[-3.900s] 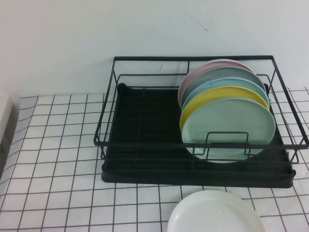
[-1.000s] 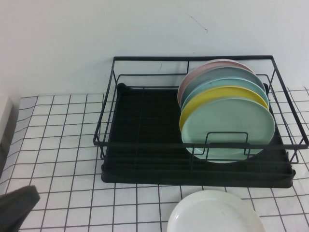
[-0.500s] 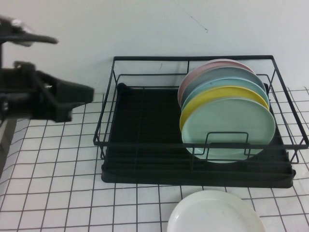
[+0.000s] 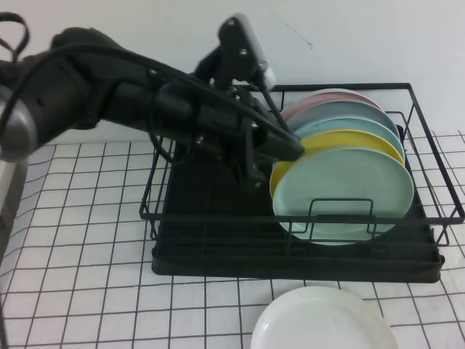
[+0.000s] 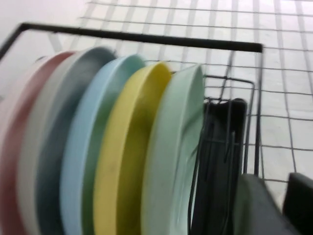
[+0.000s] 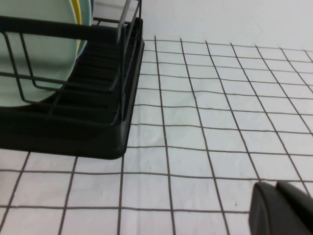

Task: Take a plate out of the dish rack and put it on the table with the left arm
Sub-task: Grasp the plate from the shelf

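The pale mint-green plate (image 4: 341,196) stands upright at the front of a row of plates in the black dish rack (image 4: 218,240), with a yellow plate (image 4: 327,139) right behind it. In the left wrist view the mint-green plate (image 5: 173,156) is edge on. My left arm reaches across the rack from the left. Its gripper (image 4: 293,149) is open and empty at the upper left edge of the front plates; its fingers (image 5: 254,205) sit beside the mint-green plate's face. My right gripper (image 6: 283,210) is shut, low over the table (image 6: 195,122) to the right of the rack, outside the high view.
Blue, grey and pink plates (image 4: 341,109) stand behind the yellow one. A white plate (image 4: 323,320) lies flat on the table in front of the rack. The left half of the rack holds no plates. A white wall is close behind.
My left arm has swung in from the left edge of the table and now stretches over the rack to the front plates. The plates have not moved.
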